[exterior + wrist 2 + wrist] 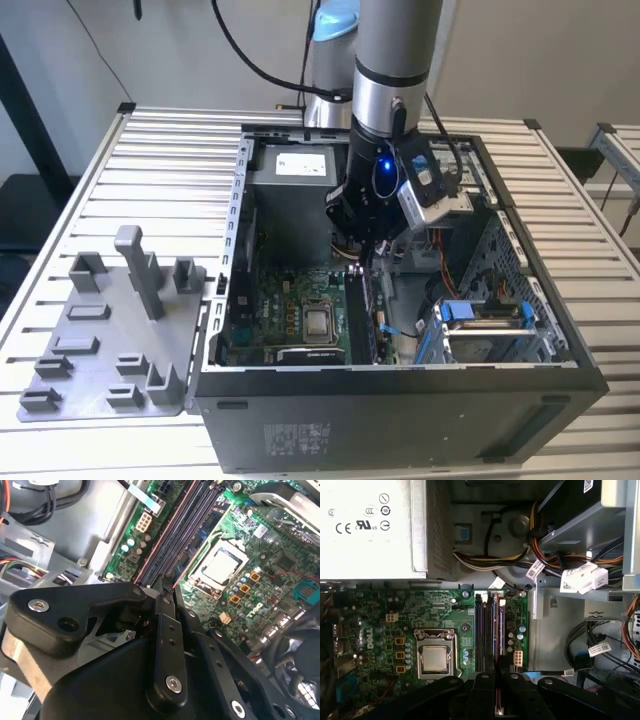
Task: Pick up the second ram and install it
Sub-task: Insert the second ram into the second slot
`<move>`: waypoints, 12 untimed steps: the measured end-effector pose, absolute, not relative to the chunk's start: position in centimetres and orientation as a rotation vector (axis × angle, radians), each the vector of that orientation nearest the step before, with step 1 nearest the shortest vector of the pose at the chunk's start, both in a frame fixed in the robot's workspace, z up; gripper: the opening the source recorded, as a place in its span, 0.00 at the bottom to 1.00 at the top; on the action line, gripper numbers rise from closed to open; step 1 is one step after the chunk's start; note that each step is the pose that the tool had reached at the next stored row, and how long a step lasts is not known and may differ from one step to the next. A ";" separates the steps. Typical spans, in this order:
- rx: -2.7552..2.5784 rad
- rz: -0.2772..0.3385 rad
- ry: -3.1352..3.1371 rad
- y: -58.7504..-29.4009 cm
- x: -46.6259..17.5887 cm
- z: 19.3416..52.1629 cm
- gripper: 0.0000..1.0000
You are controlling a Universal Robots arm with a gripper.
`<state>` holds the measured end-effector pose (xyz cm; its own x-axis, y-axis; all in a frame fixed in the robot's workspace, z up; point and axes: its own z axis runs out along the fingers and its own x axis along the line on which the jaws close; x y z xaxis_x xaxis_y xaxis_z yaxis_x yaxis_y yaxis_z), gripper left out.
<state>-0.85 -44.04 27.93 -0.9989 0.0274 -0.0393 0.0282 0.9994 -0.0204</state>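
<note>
Tool [165,587]: inside the open computer case [400,400], directly over the motherboard's memory slots [487,630]. Fingers together, clamped on the second ram [496,650], held edge-on at the slots beside the processor chip [435,658].

A table [150,170] of pale, ribbed metal slats fills the exterior view. Behind it stands a plain light wall [520,60], evenly lit. At the exterior view's left, a dark floor [25,215] shows below the table's edge; another slatted surface [622,150] sits at the right.
</note>
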 end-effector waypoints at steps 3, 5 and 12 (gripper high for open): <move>0.043 -0.032 3.102 -44.1 -0.9 27.4 0.14; 0.043 -0.032 3.105 -44.2 -0.9 27.1 0.14; 0.045 -0.033 3.106 -44.3 -1.0 25.9 0.14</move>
